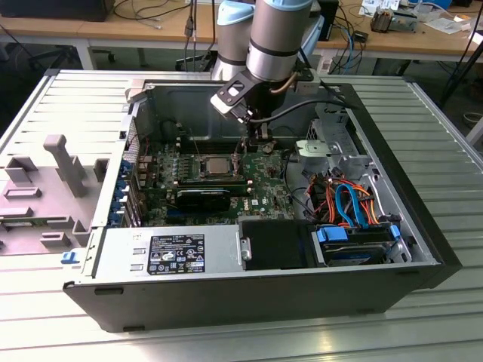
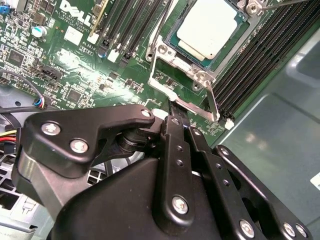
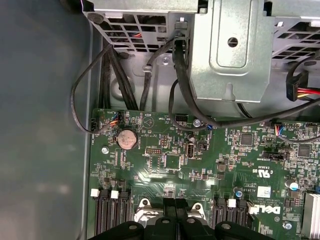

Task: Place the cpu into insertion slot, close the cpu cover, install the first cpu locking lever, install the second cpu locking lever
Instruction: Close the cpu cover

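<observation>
The gripper has its fingers pressed together, with the tips at a thin locking lever. The tips do not pinch the lever. Just beyond the tips, the cpu lies seated in the insertion slot. The cpu cover frames it, and the far side is cut off.

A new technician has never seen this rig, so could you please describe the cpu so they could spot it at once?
Inside the open computer case, find the green motherboard lying on its floor. Near the board's middle, close by the gripper, sits the cpu: a flat square with a dull silver-grey top in a silver frame, unlike the long, narrow black slots flanking it.
</observation>
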Robot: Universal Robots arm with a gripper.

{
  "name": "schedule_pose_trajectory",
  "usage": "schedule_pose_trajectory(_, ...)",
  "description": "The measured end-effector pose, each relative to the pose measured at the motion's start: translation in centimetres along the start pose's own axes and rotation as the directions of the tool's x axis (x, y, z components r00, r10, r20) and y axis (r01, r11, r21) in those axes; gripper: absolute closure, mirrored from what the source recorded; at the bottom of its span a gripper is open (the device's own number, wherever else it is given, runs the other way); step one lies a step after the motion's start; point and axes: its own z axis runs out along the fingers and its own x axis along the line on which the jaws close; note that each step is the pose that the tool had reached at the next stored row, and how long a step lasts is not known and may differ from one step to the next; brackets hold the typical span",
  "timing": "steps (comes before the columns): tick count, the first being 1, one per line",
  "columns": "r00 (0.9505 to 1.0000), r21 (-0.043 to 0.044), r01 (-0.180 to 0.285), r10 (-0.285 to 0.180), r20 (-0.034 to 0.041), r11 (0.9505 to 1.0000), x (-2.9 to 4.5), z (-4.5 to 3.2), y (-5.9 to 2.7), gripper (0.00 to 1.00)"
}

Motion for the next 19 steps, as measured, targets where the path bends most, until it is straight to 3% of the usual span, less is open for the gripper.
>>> schedule_pose_trajectory(19,1.0,0.0,0.0,0.0,0.0001,1.0,0.08,0.08,-1.29,0.89)
